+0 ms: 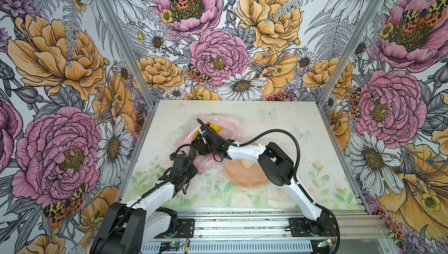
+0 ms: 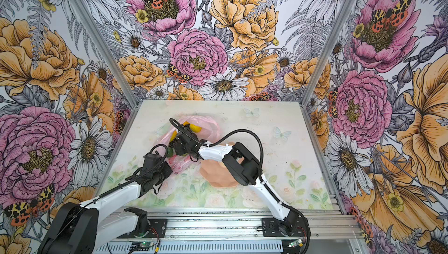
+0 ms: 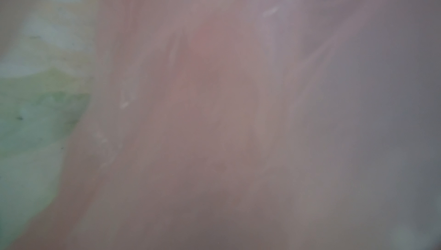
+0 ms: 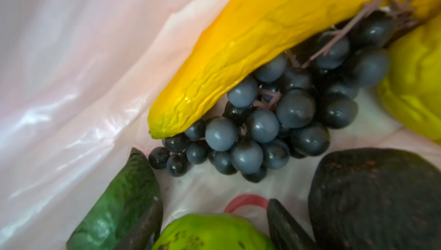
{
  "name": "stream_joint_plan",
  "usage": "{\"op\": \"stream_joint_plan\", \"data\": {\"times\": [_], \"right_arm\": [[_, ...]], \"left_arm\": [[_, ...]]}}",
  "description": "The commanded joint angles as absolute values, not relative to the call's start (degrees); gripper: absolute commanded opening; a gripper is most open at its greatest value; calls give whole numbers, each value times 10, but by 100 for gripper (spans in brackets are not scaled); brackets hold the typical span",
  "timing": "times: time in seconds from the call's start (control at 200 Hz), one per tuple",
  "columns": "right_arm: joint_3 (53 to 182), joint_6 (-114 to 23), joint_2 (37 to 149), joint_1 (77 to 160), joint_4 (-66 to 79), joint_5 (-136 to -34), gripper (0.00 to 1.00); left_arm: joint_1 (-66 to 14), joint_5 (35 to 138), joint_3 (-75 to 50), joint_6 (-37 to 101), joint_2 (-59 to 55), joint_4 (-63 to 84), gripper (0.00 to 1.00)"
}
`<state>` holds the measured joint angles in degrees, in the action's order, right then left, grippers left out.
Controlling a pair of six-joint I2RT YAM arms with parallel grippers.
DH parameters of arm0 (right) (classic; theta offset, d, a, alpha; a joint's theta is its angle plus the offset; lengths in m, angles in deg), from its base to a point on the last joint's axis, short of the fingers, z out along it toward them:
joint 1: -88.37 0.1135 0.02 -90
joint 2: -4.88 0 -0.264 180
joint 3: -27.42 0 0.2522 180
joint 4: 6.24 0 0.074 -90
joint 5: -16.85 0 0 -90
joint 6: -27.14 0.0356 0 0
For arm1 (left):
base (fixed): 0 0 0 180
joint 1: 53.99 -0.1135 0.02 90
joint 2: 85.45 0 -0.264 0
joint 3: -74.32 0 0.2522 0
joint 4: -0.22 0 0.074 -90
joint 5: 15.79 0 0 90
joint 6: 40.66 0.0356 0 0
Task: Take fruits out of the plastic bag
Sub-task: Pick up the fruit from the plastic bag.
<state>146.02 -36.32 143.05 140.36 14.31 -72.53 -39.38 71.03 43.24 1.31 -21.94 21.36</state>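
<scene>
"Looking down in both top views, where did the plastic bag [image 1: 228,124] [image 2: 208,125] lie?" Mia asked.

"Crumpled on the table [image 1: 303,168], around the right arm's [image 1: 244,153] far end; the left claw [image 1: 192,169] sat at its near edge, just beside the film; a banana [image 1: 214,127] showed yellow beyond the right wrist; a peach dish [image 1: 242,176] lay under that arm, a cream pear [image 1: 247,164] already in it."

"The left wrist view?"

"Only blurred pink film; that claw was clenched, but its fingertips were hidden, so whether it pinched the bag I could not tell."

"The right wrist view?"

"The right claw [image 4: 213,204] was inside the bag, one jaw on each side of the lime-green ball [image 4: 212,233]; whether they pressed it I could not tell; ahead of the claw lay the grape bunch [image 4: 274,122] under the banana; an avocado [image 4: 119,201] lay against the outside of one jaw, a dark round fruit [image 4: 374,198] crowded the other; a lemon [image 4: 417,81] sat farther ahead."

"How to do it well?"

"Lifting the ball out seemed the step; have it squeezed squarely at its widest and lift straight back through the mouth; the neighbours beside both jaws might drag along, and loose film might snag; the left claw should hold the mouth wide."
</scene>
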Motion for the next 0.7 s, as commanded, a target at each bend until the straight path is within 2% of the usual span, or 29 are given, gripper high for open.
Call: {"op": "stream_joint_plan", "data": {"times": [0.0, 0.355, 0.696], "right_arm": [[1450, -383, 1366, 1412, 147, -718, 57], [1370, -438, 1226, 1424, 209, -638, 56], [1212, -474, 1068, 1432, 312, -531, 56]], "left_arm": [[-401, 723, 433, 22, -213, 205, 0], [-402, 743, 409, 39, -180, 201, 0], [-406, 732, 368, 71, -171, 225, 0]]}}
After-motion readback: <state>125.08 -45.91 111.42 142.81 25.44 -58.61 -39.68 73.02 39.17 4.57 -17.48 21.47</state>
